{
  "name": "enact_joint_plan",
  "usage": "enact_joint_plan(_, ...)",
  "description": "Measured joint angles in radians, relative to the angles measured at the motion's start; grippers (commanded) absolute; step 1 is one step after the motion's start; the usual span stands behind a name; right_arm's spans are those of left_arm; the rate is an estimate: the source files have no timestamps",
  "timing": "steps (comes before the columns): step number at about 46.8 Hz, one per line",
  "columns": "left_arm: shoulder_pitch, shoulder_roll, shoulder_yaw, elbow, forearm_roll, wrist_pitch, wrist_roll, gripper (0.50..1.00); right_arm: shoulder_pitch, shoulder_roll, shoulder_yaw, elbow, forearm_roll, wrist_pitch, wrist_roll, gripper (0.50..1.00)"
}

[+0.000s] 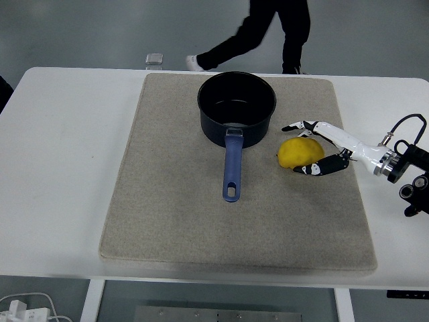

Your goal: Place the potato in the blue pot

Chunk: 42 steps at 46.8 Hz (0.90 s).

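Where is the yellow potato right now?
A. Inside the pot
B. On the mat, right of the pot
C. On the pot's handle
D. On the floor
B: the potato lies on the mat to the right of the pot, with the right hand cupped around its far side; the pot looks empty.
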Motion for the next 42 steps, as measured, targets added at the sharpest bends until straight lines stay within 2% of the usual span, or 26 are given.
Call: enact_joint_plan(42,0.0,0.0,0.001,0.0,0.001,0.0,0.0,0.999,0.001,0.0,0.001,0.0,0.001,-0.003,0.0,0.5)
